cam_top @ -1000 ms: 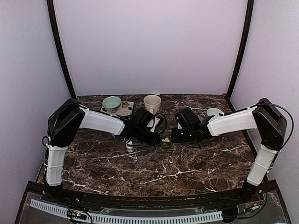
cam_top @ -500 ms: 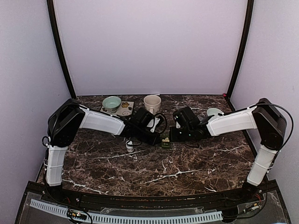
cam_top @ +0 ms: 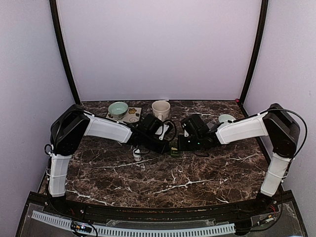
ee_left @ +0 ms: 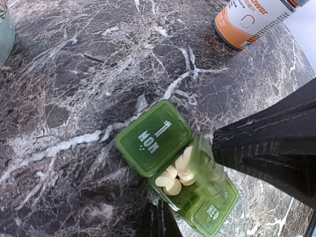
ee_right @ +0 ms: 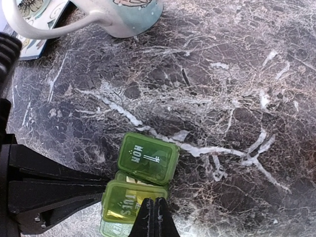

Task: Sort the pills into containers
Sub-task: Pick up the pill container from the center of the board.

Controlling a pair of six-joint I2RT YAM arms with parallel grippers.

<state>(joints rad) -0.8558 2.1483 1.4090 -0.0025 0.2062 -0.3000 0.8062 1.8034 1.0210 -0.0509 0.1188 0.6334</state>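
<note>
The container, a small green pill box [cam_top: 175,151], lies mid-table between both grippers. In the left wrist view its MON lid [ee_left: 153,138] is closed and the middle compartment stands open with several cream pills [ee_left: 177,174] inside. Its translucent lid [ee_left: 207,168] is tilted up. My left gripper [ee_left: 158,221] is shut and empty just beside the box's near edge. My right gripper [ee_right: 154,213] is shut, and its tips lie on the raised TUES lid [ee_right: 129,200]. From above, the left gripper [cam_top: 169,144] and right gripper [cam_top: 179,146] flank the box.
A cream mug [cam_top: 161,109], a pale green bowl [cam_top: 118,108] and a patterned tile [cam_top: 131,116] stand at the back. A small white bottle [cam_top: 137,155] sits left of the box. An orange-labelled bottle [ee_left: 252,19] lies nearby. A pale dish [cam_top: 226,118] is at the back right.
My right arm has shifted left, bringing its shut gripper over the pill box. The left arm and the box have stayed put.
</note>
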